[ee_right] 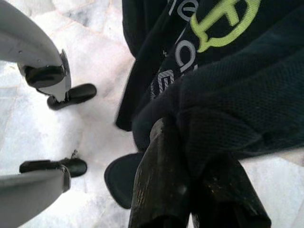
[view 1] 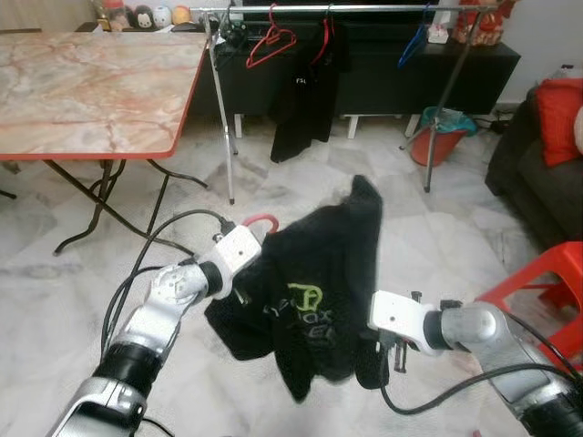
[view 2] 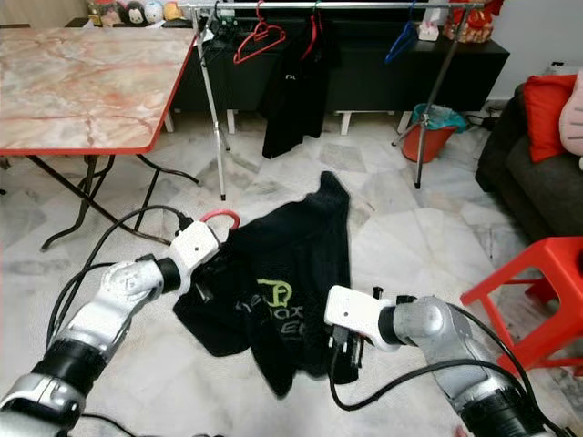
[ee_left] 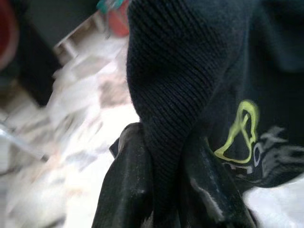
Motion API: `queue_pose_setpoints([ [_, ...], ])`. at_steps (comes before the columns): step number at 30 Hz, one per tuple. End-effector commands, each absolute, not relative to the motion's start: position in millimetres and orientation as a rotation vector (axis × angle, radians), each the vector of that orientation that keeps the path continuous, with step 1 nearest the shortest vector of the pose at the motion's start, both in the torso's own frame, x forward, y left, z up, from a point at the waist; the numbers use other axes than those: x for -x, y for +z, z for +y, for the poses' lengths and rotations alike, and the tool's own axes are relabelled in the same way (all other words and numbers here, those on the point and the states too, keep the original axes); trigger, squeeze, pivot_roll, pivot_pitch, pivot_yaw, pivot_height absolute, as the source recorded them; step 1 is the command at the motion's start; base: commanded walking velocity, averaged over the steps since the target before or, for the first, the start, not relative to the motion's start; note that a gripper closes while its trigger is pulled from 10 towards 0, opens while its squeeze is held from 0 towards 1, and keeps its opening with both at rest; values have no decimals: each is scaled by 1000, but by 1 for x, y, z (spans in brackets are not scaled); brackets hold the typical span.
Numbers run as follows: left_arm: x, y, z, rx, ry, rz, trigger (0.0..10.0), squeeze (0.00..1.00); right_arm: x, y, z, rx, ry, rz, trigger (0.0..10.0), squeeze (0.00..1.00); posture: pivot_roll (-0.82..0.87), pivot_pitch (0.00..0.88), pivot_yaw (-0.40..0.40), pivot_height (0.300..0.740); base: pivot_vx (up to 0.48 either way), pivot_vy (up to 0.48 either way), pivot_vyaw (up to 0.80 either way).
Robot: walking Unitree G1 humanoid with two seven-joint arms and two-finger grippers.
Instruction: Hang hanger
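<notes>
Both grippers, left (view 1: 244, 293) and right (view 1: 393, 353), pinch a black shirt (view 1: 314, 291) on a red hanger (view 1: 260, 221). The rail (view 1: 364, 9) stands far off. Hanging is not yet done.

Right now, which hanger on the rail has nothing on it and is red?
Find the metal clothes rail in front of the dark cabinet. Near its end by the marble table hangs the bare red hanger; its neighbour carries a black garment, and the other empty hanger is blue.

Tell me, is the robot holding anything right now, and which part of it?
Yes. Both grippers hold the black shirt with a green logo: the left gripper pinches a fold near the red hanger hook, the right gripper clamps its lower edge.
</notes>
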State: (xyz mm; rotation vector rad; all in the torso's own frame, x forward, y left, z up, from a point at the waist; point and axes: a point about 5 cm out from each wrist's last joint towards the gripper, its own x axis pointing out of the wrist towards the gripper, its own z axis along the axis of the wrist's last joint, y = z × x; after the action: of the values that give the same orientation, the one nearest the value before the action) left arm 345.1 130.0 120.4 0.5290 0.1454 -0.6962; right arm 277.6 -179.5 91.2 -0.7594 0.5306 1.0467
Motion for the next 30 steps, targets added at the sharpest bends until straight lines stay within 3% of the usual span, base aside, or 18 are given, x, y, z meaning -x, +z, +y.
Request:
queue_pose_setpoints([
  [1,-355,126,136,-559,-573,165,10000,0,-276,95,-174,754,1065,511,0,0,6,59,-24,740,0,0,0],
  [6,-358,111,145,-642,-466,285,10000,0,-276,96,-173,756,1069,507,0,0,7,59,-23,740,0,0,0],
  [10,-355,105,148,-760,-507,327,10000,0,-278,98,-179,781,1056,513,0,0,4,60,-23,740,0,0,0],
  [15,-351,95,169,-925,-537,433,10000,0,-279,102,-184,814,1057,524,0,0,3,61,-19,740,0,0,0],
  [19,-343,90,174,-887,-640,472,10000,0,-279,102,-185,829,1055,530,0,0,2,62,-18,740,0,0,0],
  [20,-333,95,169,-769,-807,404,10000,0,-280,101,-188,831,1051,537,0,0,2,62,-18,740,0,0,0],
  [22,-317,102,172,-695,-987,328,10000,0,-280,101,-193,841,1046,549,0,0,0,63,-17,740,0,0,0],
  [24,-307,102,183,-673,-1059,362,10000,0,-280,101,-196,850,1046,554,0,0,0,63,-16,740,0,0,0],
  [30,-301,99,215,-699,-1040,468,10000,0,-279,101,-199,862,1048,567,0,0,6,63,-16,740,0,0,0],
])
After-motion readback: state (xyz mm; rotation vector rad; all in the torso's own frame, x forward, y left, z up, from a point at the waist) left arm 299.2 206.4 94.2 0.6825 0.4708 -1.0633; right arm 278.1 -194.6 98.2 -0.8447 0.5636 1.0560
